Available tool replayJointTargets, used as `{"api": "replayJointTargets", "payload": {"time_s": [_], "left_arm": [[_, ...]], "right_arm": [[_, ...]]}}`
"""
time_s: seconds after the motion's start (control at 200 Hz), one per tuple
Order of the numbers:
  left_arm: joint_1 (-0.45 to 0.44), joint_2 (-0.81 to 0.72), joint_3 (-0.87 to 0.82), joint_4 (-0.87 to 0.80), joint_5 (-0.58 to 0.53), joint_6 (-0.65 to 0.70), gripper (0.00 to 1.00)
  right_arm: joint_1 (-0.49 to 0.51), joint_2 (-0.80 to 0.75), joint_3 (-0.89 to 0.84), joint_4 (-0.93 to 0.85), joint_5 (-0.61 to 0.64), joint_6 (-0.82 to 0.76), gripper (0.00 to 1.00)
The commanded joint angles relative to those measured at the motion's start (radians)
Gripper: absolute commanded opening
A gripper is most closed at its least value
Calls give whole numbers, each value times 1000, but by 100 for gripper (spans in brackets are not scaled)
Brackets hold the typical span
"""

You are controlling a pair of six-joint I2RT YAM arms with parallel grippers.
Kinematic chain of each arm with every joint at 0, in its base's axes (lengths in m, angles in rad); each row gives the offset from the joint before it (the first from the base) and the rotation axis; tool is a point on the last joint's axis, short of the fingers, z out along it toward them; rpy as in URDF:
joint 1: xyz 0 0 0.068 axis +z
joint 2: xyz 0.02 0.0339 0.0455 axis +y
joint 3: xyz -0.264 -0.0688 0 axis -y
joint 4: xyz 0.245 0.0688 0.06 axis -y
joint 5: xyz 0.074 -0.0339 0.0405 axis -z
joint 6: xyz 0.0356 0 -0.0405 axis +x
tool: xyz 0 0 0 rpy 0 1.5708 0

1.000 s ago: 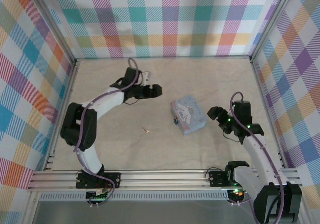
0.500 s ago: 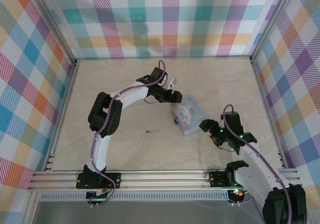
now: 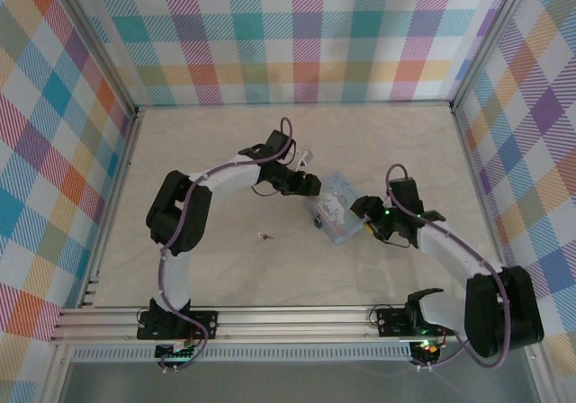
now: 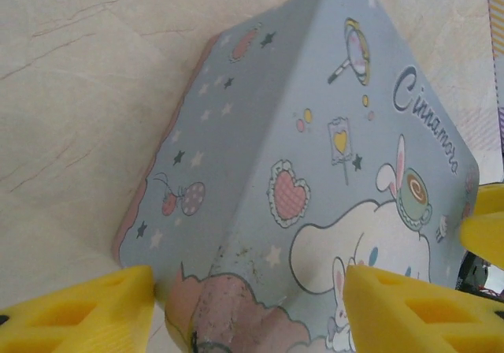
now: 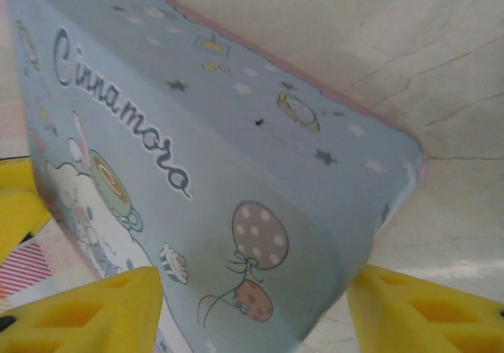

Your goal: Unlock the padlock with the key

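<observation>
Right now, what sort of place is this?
Probably a robot test booth: plaid walls enclose a beige table, and a left arm and right arm, bolted to a metal rail, reach a box.

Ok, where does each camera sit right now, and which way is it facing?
Top external: above and behind the bases, looking down on the table; both arms show, left gripper and right gripper flanking the pale blue cartoon box, the key lying apart from it.
Left wrist: on the left wrist, looking past its own yellow fingers at a box corner between them.
Right wrist: on the right wrist, facing another box corner between its own yellow fingers.
Shared: all three see the box.
</observation>
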Motion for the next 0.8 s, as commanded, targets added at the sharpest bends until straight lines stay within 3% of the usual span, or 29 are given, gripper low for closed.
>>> {"api": "replayJointTargets", "payload": {"time_s": [0.0,0.52,0.795], "left_arm": [[-5,-79,-50,41,12,-9,64],[17,-301,-296,142,-175,-91,63],[47,-302,-339,173,-228,-117,63]], "right_arm": [[29,46,68,75,1,-17,64],[60,418,414,62,-59,-129,60],[82,565,573,16,-54,-187,61]]}}
